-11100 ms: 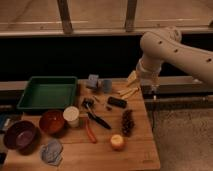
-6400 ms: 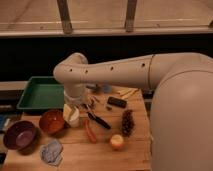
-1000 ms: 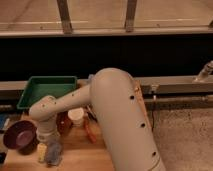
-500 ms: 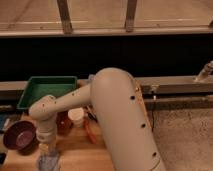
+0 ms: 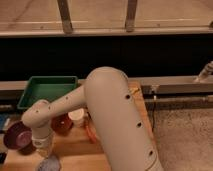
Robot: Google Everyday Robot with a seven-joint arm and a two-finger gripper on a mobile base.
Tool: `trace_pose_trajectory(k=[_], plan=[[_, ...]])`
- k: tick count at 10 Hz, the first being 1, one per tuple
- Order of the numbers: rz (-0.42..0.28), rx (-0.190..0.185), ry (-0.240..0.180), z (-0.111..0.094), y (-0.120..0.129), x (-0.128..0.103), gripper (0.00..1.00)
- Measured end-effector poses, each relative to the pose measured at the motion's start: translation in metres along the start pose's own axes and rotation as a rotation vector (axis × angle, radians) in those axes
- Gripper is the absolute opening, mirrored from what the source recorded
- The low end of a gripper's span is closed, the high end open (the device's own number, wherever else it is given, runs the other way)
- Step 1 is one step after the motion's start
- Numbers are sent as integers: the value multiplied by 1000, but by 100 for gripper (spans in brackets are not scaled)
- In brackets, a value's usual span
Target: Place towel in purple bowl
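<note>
**A:** What had changed over the last second?

**B:** The end effector had closed. The arm had hardly shifted.

**A:** And from the left?

**B:** The purple bowl sat upright at the left edge of the surface. Just right of it, the end effector pointed down at a tilt, its fingers pressed together in the top folds of the towel.

**A:** Where was the towel?

**B:** It was on the surface under the end effector. It was near the purple bowl but apart from it, and the bottom edge of the view cut it off.

**A:** Further right?

**B:** A green tray lay behind, at the back. Then came an orange bowl and, just beside it, a white cup. The arm partly hid both.
</note>
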State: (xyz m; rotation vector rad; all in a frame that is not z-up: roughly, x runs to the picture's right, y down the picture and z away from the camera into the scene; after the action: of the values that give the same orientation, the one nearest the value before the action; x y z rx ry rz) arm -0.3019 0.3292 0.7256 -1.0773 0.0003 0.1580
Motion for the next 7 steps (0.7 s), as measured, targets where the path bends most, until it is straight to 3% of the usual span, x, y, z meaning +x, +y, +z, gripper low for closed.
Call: trace_pose_trajectory(k=[4, 5, 7], plan=[[16, 54, -22, -21, -7, 10, 0], [18, 76, -40, -34, -7, 10, 5], [19, 121, -76, -64, -4, 15, 25]])
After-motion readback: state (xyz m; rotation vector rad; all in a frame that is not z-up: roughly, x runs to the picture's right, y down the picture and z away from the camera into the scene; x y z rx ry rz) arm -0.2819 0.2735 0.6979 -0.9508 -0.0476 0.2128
